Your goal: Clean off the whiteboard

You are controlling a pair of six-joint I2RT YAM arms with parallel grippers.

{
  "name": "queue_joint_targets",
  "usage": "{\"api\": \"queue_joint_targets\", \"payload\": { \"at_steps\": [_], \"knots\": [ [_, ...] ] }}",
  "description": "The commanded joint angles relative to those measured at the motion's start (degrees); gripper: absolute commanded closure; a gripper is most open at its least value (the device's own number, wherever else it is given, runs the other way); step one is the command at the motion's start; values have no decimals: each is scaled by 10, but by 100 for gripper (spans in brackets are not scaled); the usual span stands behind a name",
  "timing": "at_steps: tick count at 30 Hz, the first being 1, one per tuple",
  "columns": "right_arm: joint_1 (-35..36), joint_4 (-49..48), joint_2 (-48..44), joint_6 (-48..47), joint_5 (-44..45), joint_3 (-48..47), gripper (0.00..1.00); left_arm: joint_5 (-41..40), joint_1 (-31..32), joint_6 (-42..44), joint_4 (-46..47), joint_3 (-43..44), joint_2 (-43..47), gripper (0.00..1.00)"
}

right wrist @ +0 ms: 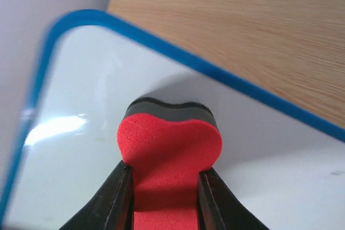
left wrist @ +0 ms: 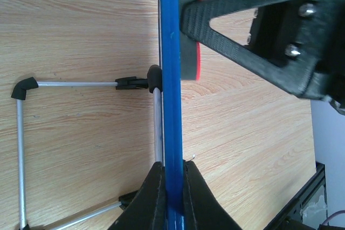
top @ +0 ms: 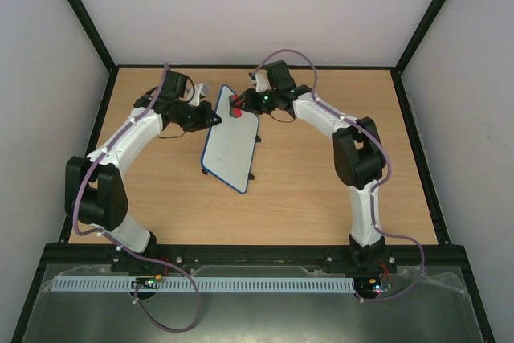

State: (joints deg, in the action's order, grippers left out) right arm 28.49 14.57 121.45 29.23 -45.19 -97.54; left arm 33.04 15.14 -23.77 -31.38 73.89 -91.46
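Observation:
The whiteboard (top: 231,140), white with a dark blue rim, stands tilted on its wire stand near the table's middle. My left gripper (top: 214,118) is shut on its left rim; the left wrist view shows the blue rim (left wrist: 171,79) edge-on, pinched by my left gripper (left wrist: 173,172). My right gripper (top: 238,107) is shut on a red eraser (top: 236,108) with a black felt face, pressed against the board's upper part. In the right wrist view the eraser (right wrist: 170,149) sits squeezed in my right gripper (right wrist: 164,184) against the board face (right wrist: 81,149), which shows no writing there.
The board's wire stand (left wrist: 75,84) with black feet rests on the wooden table (top: 321,190). The right gripper's black body (left wrist: 275,30) shows in the left wrist view beside the rim. Black frame rails and white walls enclose the table.

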Motion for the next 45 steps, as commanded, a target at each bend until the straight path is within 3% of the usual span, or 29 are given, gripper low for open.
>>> {"api": "queue_joint_targets", "payload": {
  "at_steps": [1,9,15,26,33,45],
  "knots": [
    [30,5,10,4,-39,-11,98,73,18,14,-37,-25,-5,98],
    [-36,20,111,-2,-18,26,98,73,18,15,-36,-25,-4,98],
    [-45,52,144,-29,-4,13,98,75,18,17,-32,-30,-6,98],
    [5,80,49,-26,-38,-39,98,74,18,20,-29,-39,-6,98],
    [30,45,8,3,-71,15,98,75,18,17,-27,-36,-11,98],
    [-38,101,160,-27,-74,-9,98,77,18,18,-33,-26,-17,98]
  ]
}}
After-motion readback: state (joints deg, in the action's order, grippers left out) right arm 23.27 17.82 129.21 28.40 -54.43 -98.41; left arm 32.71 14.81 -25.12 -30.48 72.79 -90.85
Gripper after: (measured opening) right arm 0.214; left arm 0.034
